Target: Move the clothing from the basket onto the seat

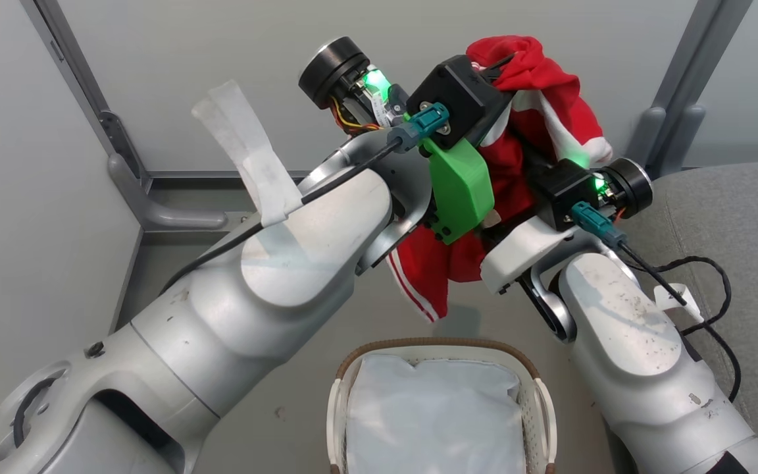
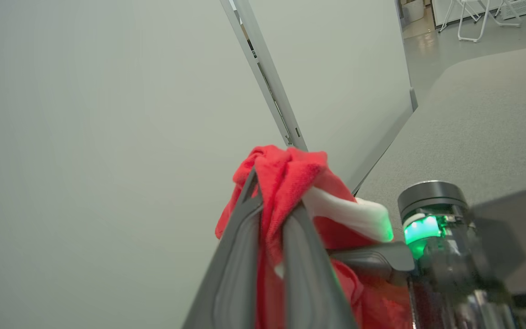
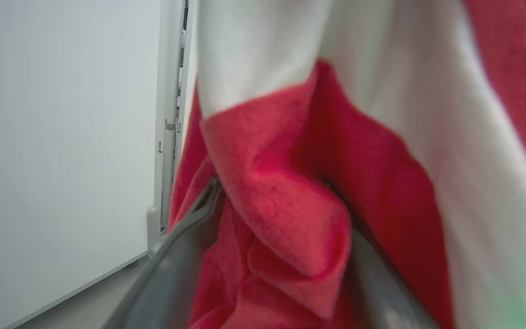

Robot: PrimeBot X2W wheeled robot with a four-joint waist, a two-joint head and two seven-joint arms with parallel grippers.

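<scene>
The red clothing (image 1: pixel 550 85) with white bands hangs in the air between my two raised arms, its striped hem dangling above the basket (image 1: pixel 445 345). My left gripper (image 1: pixel 501 66) is shut on the garment's top bunch; in the left wrist view the gripper (image 2: pixel 272 201) pinches red fabric (image 2: pixel 286 169). Lower down, my right gripper (image 1: pixel 540 168) is buried in the cloth, and the right wrist view shows the gripper (image 3: pixel 281 219) open around a red fold (image 3: pixel 267 183). The basket holds its white liner (image 1: pixel 431 408). The grey seat (image 1: pixel 734 210) lies to the right.
Pale wall panels with grey metal posts (image 1: pixel 122 164) stand close behind. A black cable (image 1: pixel 714 289) loops over the seat's edge beside my right forearm. The floor (image 1: pixel 287 395) shows around the basket. White chair legs (image 2: pixel 468 23) stand far off beyond the seat (image 2: pixel 473 114).
</scene>
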